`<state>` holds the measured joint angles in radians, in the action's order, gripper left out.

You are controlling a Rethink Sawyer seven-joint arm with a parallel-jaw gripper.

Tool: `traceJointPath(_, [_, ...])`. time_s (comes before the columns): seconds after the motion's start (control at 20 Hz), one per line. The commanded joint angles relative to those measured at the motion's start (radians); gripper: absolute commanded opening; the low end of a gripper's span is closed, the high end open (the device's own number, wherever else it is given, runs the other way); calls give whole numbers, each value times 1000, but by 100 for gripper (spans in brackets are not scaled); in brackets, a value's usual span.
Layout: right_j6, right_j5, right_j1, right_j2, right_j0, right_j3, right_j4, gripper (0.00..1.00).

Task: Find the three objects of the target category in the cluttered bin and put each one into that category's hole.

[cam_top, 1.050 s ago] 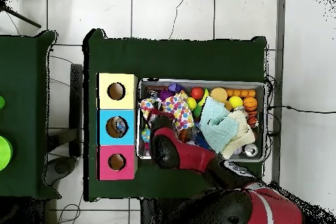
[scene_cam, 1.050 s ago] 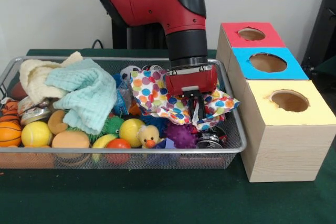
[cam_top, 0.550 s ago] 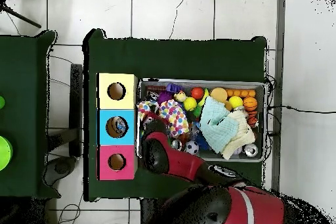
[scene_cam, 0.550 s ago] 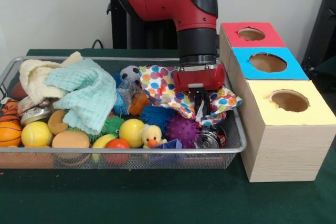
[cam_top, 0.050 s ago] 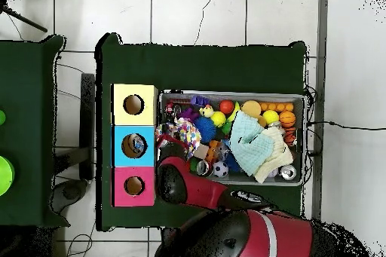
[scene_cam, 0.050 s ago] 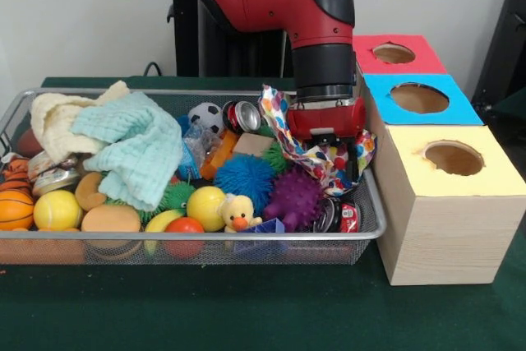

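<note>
Polka-dot cloth [scene_cam, 0.050 s ago: 316, 154] lies bunched under the open gripper [scene_cam, 0.050 s ago: 333, 147].

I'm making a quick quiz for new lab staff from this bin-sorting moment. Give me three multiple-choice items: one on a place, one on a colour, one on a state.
1. Where is the rubber duck?
A. at the bin's front edge
B. on the red box
C. on the green cloth outside the bin

2. What colour is the middle box top?
A. yellow
B. blue
C. red

3. What is the polka-dot cloth doing?
A. lying flat
B. lying bunched under the tool
C. stuffed in a hole

Key: 1 A, the rubber duck sits behind the bin front wire. 2 B, the middle box is blue. 3 B, the polka-dot cloth lies bunched under the tool.
</note>
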<state>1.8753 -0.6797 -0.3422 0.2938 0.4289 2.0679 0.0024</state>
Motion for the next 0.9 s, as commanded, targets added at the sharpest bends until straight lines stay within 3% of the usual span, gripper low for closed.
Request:
traceJointPath(0.05, [228,114,81,9,6,-1,35,100])
traceJointPath(0.2, [196,182,10,-1,22,37,37,100])
traceJointPath(0.3, [145,294,-95,-16,51,82,35,100])
traceJointPath(0.45, [32,585,-358,-98,46,151,80,100])
traceJointPath(0.5, [-15,663,-384,-158,8,125,91,100])
traceJointPath(0.55, [-12,745,-404,-198,-12,90,60,0])
traceJointPath(0.7, [-71,905,-418,-282,-74,7,49,0])
traceJointPath(0.8, [-72,1057,-425,-292,-81,-65,7,0])
traceJointPath(0.9, [-54,1150,-425,-291,-86,-118,-30,0])
